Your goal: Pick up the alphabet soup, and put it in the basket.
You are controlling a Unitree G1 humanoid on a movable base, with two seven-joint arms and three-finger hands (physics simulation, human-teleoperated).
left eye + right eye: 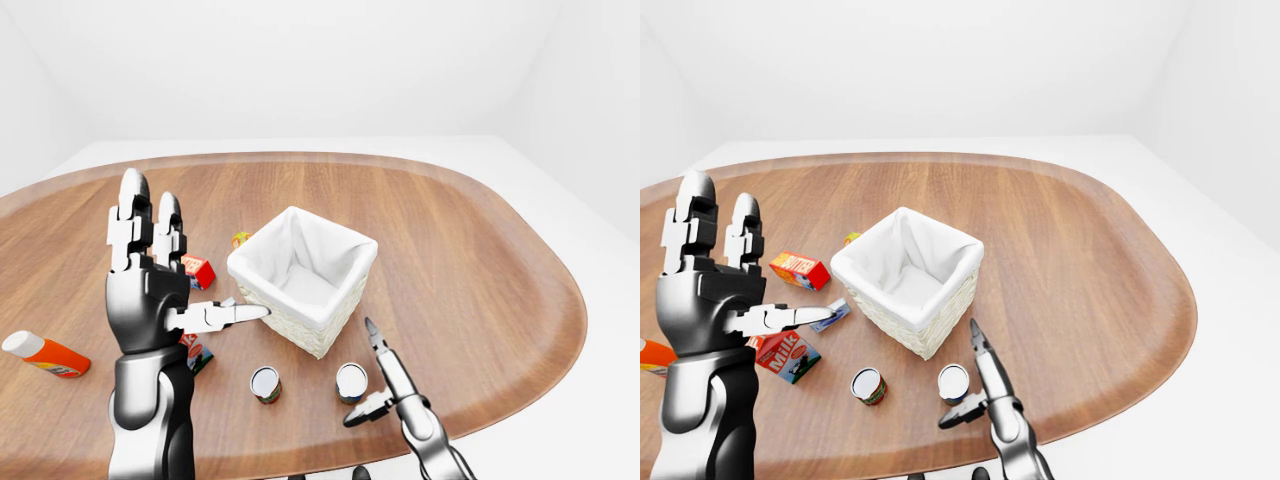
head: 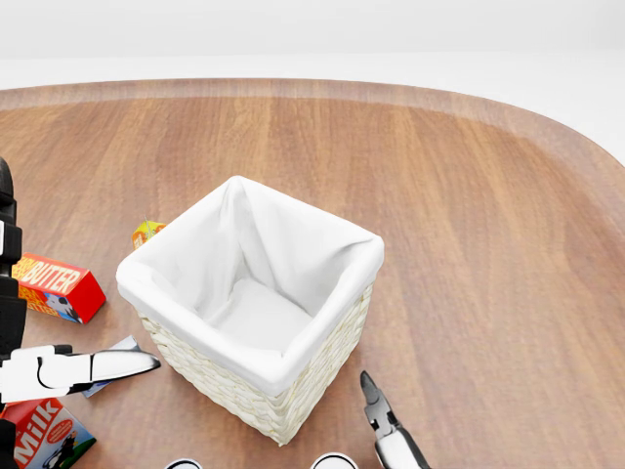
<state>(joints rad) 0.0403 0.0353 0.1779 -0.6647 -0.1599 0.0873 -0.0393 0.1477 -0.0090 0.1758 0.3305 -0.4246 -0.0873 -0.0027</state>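
Two small cans with pale lids stand below the basket; their labels are too small to tell which is the alphabet soup. One can point(image 1: 953, 380) sits just left of my right hand point(image 1: 360, 373), which is open, with one finger pointing up and the thumb stretched out under the can, not closed on it. The other can point(image 1: 265, 384) stands further left. The wicker basket point(image 2: 256, 396) with white lining is empty, in the middle of the wooden table. My left hand point(image 1: 200, 258) is raised and open at the left, its thumb pointing at the basket's left corner.
A red butter box point(image 2: 54, 286), a milk carton point(image 2: 39, 435), a blue packet point(image 2: 107, 379) and a small orange box point(image 2: 146, 232) lie left of the basket. An orange-and-white bottle point(image 1: 45, 353) lies at the far left. The table's rounded edge point(image 1: 480, 425) runs close under the cans.
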